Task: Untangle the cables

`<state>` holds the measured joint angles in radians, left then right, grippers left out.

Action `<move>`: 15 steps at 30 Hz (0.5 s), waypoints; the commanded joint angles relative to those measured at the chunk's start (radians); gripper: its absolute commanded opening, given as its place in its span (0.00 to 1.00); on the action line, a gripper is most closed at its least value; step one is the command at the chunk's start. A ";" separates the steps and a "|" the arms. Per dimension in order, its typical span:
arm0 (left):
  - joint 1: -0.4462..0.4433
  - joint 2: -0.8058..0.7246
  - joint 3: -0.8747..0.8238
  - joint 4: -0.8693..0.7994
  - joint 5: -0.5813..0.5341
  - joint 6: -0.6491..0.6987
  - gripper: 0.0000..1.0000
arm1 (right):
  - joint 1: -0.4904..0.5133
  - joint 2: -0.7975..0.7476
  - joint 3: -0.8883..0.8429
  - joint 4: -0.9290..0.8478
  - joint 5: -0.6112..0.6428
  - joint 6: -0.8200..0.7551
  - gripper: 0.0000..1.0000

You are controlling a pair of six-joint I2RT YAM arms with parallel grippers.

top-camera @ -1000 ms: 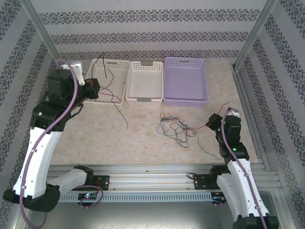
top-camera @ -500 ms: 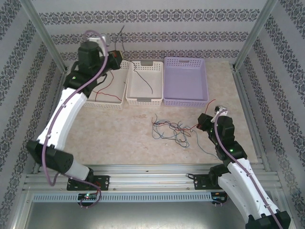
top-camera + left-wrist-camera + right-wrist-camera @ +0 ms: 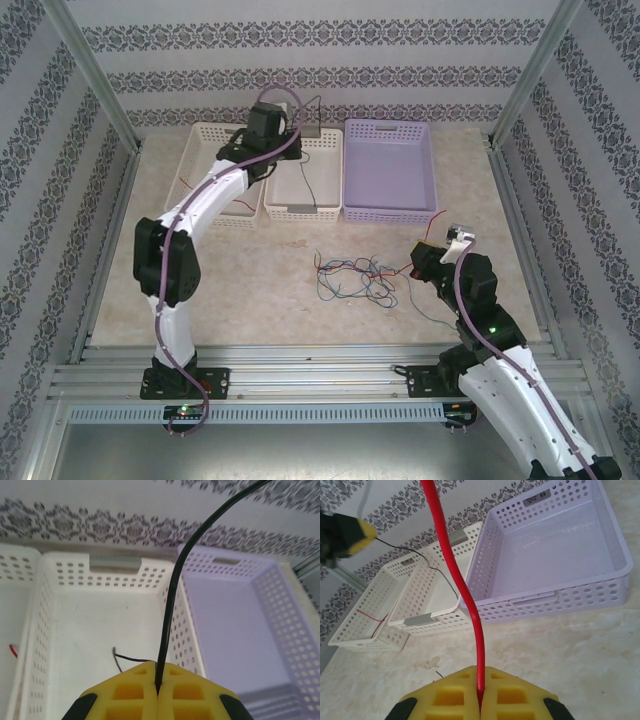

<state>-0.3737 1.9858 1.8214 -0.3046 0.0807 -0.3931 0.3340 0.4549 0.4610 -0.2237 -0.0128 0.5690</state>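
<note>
Top external view: on the bench (image 3: 240, 285), the middle white basket (image 3: 300, 211) sits under your left claw (image 3: 156, 674), clamped on the black cable (image 3: 171, 595); lower slowly so the slack coils inside. Your right claw (image 3: 480, 681) pinches the red cable (image 3: 472, 610) beside the tangled cables (image 3: 352, 278); hold firm. Their crossings are too fine to read.

Your top view: high behind near edge, looking down across table (image 3: 250, 290). Left wrist view: close above middle white basket (image 3: 85, 625), left end effector (image 3: 157, 680) at bottom edge, facing back wall (image 3: 75, 525). Right wrist view: low over table, right end effector (image 3: 480, 690) at bottom edge, facing baskets obliquely. All three share middle white basket, lavender basket (image 3: 235, 625).
</note>
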 commanded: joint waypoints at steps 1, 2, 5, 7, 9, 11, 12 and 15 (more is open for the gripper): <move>-0.011 0.035 0.020 0.048 -0.018 -0.003 0.00 | 0.016 -0.018 0.027 -0.030 0.003 -0.023 0.00; -0.014 0.052 0.018 0.045 -0.011 -0.008 0.00 | 0.018 -0.021 0.025 -0.032 0.005 -0.022 0.00; -0.030 0.088 0.019 0.022 -0.012 -0.012 0.00 | 0.022 -0.025 0.024 -0.029 0.005 -0.023 0.00; -0.036 0.107 0.022 0.006 -0.010 -0.010 0.00 | 0.022 -0.025 0.024 -0.027 0.004 -0.017 0.00; -0.038 0.120 0.025 -0.014 -0.013 -0.016 0.00 | 0.025 -0.025 0.023 -0.016 0.003 -0.009 0.00; -0.037 0.126 0.023 -0.028 -0.023 -0.021 0.02 | 0.025 -0.024 0.026 -0.011 0.006 -0.006 0.00; -0.038 0.129 0.021 -0.035 -0.026 -0.020 0.06 | 0.026 -0.023 0.027 -0.011 0.009 -0.003 0.00; -0.037 0.134 0.021 -0.052 -0.011 -0.015 0.17 | 0.028 -0.030 0.030 -0.012 0.032 0.005 0.00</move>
<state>-0.4061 2.1090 1.8217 -0.3134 0.0742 -0.4026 0.3500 0.4393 0.4610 -0.2508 -0.0105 0.5697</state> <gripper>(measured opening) 0.151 0.049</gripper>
